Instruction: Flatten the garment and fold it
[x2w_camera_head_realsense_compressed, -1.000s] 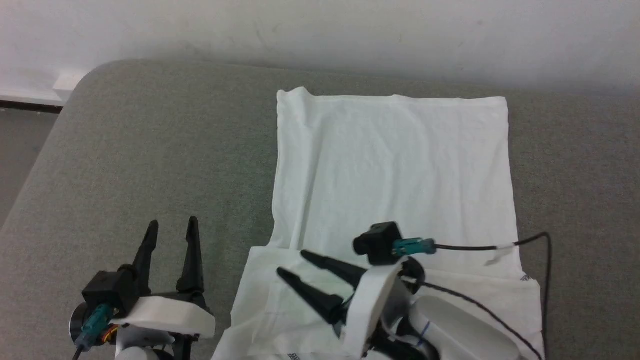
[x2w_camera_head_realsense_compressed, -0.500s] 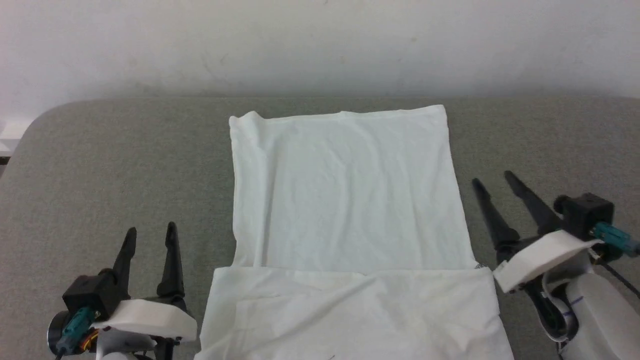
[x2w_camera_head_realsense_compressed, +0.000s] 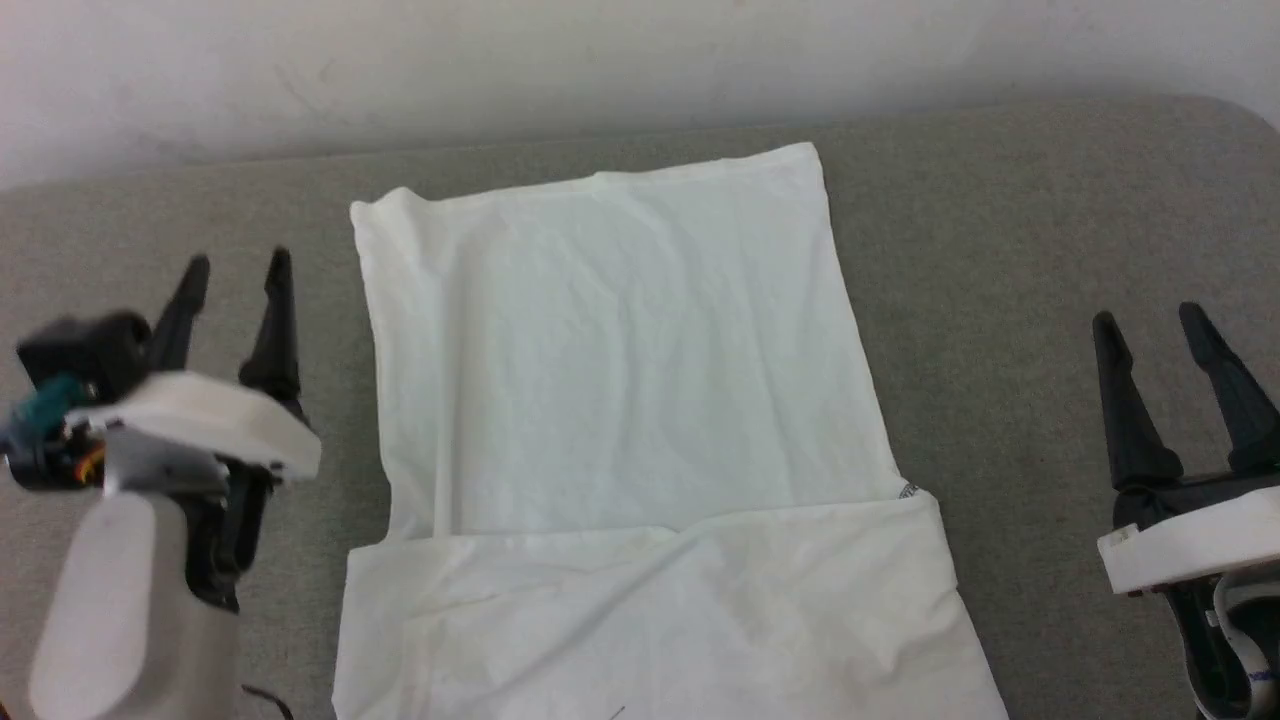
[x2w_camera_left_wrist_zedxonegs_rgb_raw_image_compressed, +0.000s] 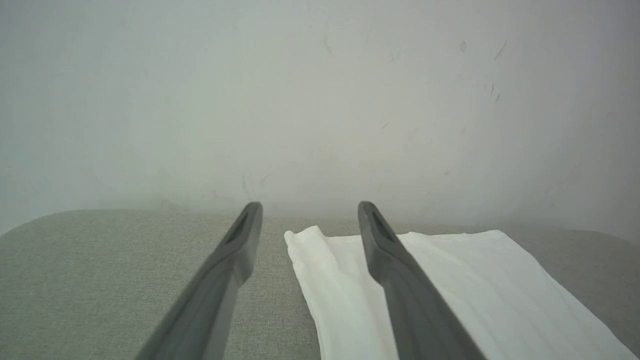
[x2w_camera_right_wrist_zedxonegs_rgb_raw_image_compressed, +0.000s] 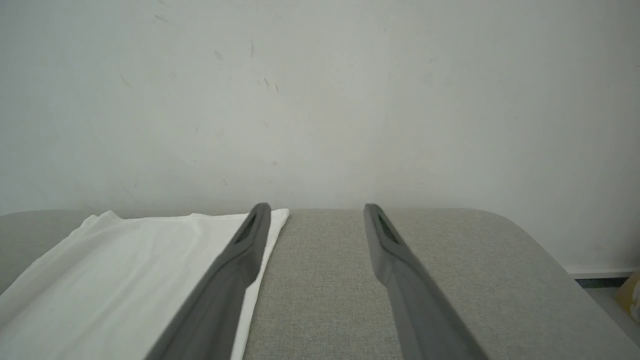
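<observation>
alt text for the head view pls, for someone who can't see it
A white garment lies spread on a grey padded surface, a wider layer overlapping its near end. The left claw and right claw stand open either side of it, holding nothing, a pale wall behind.

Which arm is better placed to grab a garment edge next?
Left, probably: the left gripper stands open close to the garment, by its left edge; the right gripper, also open, sits farther from the right edge.
</observation>
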